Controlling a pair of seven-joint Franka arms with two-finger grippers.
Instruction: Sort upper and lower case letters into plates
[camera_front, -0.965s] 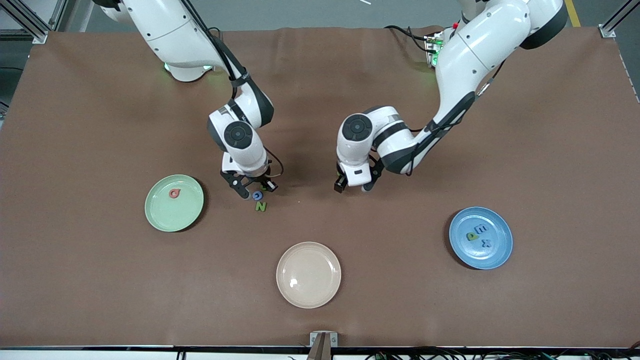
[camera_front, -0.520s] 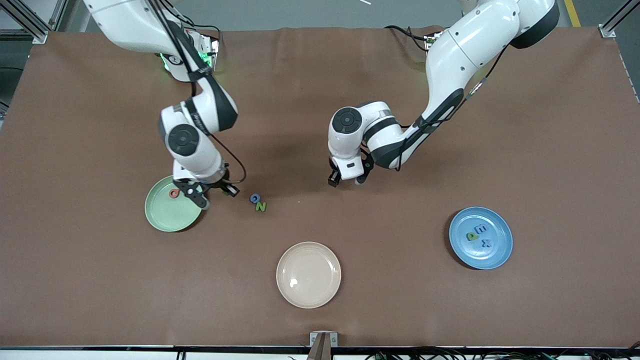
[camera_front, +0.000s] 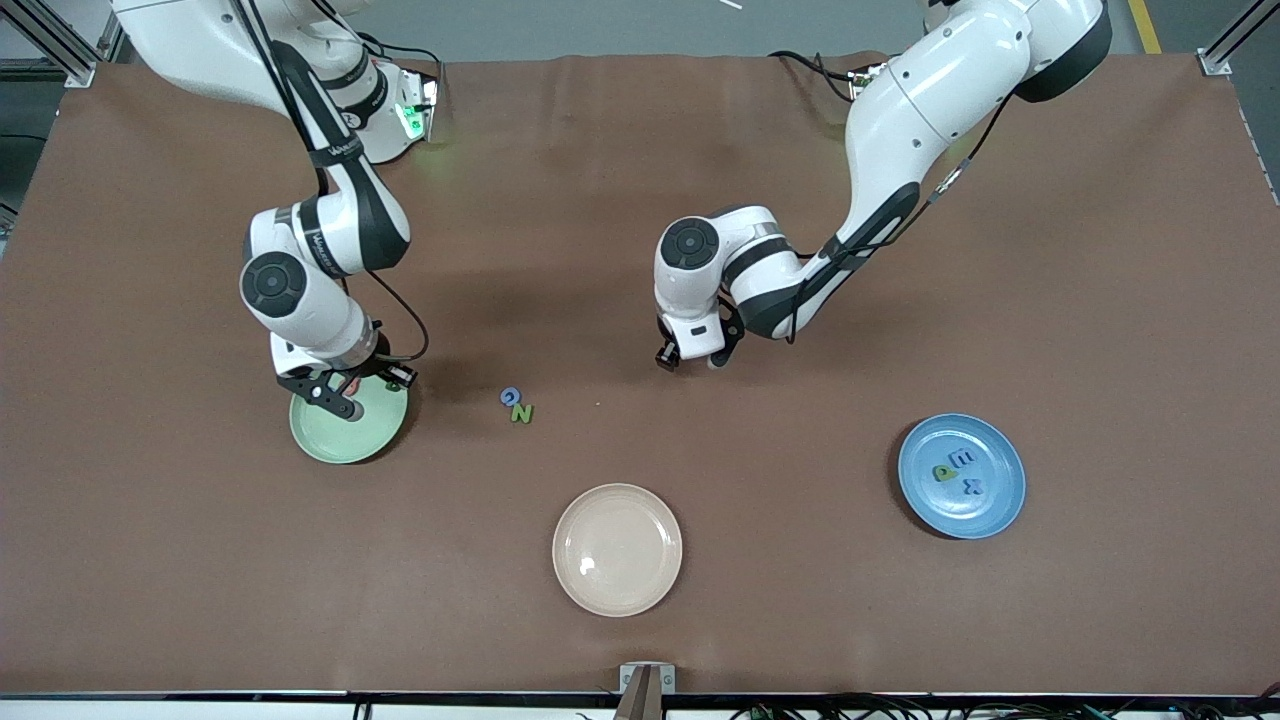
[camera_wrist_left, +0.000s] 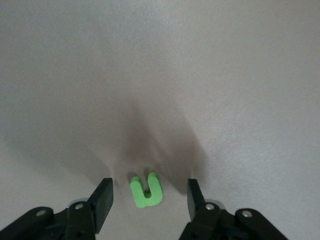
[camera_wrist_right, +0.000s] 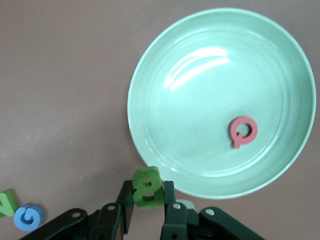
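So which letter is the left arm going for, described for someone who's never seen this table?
Start at the left gripper, low over bare table toward the middle, farther from the front camera than the cream plate. On the cloth between its open fingers lies a small bright green letter, U-shaped. It lies alone, unlike the blue and green pair nearer the mint green plate.

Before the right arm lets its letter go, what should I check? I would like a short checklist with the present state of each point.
1. Right gripper is shut on the green letter: ok.
2. Held letter is over the mint green plate: ok in the front view.
3. Case of the held letter fits this plate: cannot tell; its shape is not clear.
4. Red letter in the plate lies apart from the held letter: ok.
5. Left gripper is away from the plate, open around the green u on the table: ok.
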